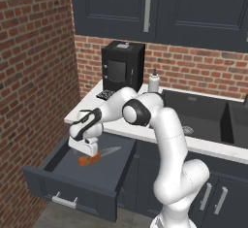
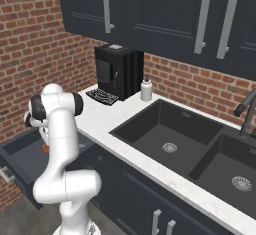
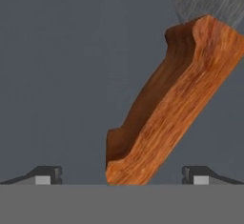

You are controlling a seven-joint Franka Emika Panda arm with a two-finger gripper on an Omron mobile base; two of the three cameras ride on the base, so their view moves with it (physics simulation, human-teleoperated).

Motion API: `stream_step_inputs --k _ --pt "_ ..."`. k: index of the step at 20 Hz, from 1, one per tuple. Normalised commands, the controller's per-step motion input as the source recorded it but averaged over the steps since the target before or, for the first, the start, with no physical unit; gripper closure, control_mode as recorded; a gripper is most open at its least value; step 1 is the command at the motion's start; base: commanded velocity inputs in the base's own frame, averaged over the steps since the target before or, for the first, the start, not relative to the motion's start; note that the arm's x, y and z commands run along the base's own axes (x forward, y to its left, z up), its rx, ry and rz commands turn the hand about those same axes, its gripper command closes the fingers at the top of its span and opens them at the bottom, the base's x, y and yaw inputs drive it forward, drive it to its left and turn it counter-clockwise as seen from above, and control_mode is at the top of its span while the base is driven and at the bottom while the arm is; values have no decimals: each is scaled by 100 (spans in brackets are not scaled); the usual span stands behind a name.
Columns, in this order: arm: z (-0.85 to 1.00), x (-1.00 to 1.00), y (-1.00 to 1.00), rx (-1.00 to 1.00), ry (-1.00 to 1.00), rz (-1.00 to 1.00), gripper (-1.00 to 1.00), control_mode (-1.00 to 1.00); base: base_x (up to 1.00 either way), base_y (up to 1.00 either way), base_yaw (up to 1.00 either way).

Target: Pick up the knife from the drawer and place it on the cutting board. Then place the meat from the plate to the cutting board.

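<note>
The white desk (image 1: 80,110) carries a black coffee machine (image 1: 122,67) at its back. At its 7 o'clock edge the drawer (image 1: 72,171) stands pulled out. Inside lies the knife (image 1: 97,156), blade pointing toward 2 o'clock. The claw (image 1: 85,148) hangs directly above the orange handle, released, fingers (image 3: 47,174) spread either side of it.

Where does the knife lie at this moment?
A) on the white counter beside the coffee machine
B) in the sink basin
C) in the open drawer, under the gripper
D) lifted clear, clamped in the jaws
C: the knife lies flat on the floor of the open drawer, and the gripper hovers with its jaws spread either side of the orange handle.
</note>
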Motion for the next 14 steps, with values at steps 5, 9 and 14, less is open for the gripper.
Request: stream_step_inputs --k 5,9,14 --pt "-3 0 -18 0 0 0 -100 -100 0 0 0" --pt "-6 0 -8 0 0 0 -100 -100 0 0 0" --pt "-10 0 0 0 0 -2 -100 -100 0 0 0"
